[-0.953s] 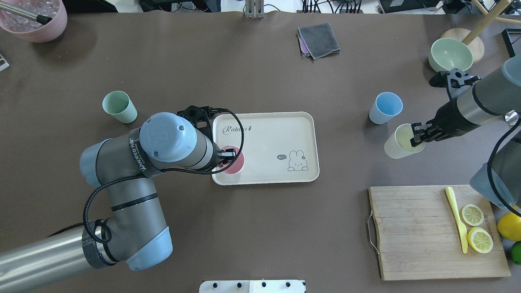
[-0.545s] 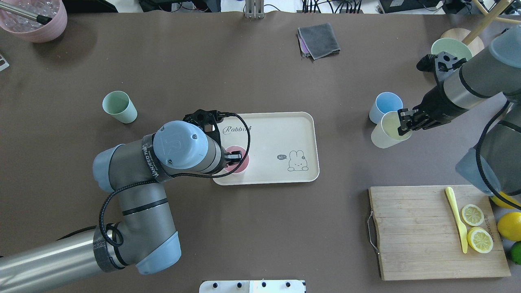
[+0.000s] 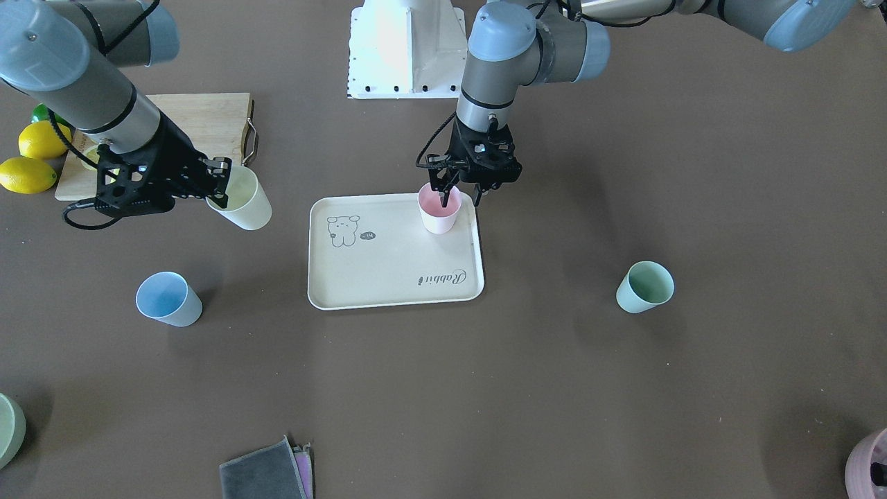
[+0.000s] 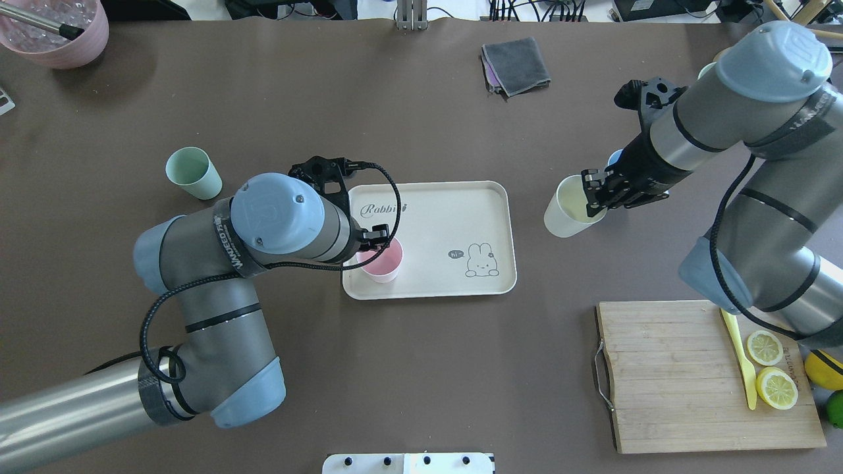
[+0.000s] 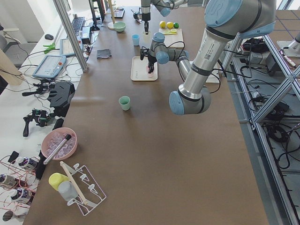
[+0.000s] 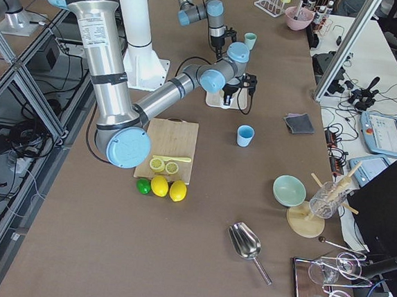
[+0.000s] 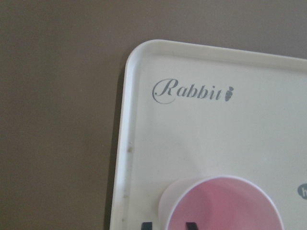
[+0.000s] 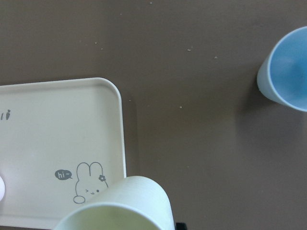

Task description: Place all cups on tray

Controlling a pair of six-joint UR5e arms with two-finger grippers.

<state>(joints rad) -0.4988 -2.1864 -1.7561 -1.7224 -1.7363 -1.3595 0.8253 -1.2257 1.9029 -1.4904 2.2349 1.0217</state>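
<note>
The cream tray (image 4: 448, 210) lies mid-table. The pink cup (image 4: 382, 260) stands upright in its near-left corner. My left gripper (image 4: 375, 238) is over the cup's rim; in the left wrist view its fingertips (image 7: 146, 224) straddle the rim with small gaps, open. My right gripper (image 4: 596, 194) is shut on the rim of the pale yellow cup (image 4: 570, 214) and holds it tilted above the table just right of the tray. The light blue cup (image 3: 166, 298) stands on the table behind my right wrist. The mint green cup (image 4: 193, 172) stands left of the tray.
A wooden cutting board (image 4: 665, 375) with lemon slices and a yellow knife is near right. A folded grey cloth (image 4: 515, 64) lies at the far middle. A mauve pot (image 4: 56, 33) is far left, a sage bowl (image 3: 7, 430) far right.
My right arm has carried the yellow cup leftward, past the blue cup, close to the tray's right edge. My left arm has drawn back a little; the pink cup stays on the tray.
</note>
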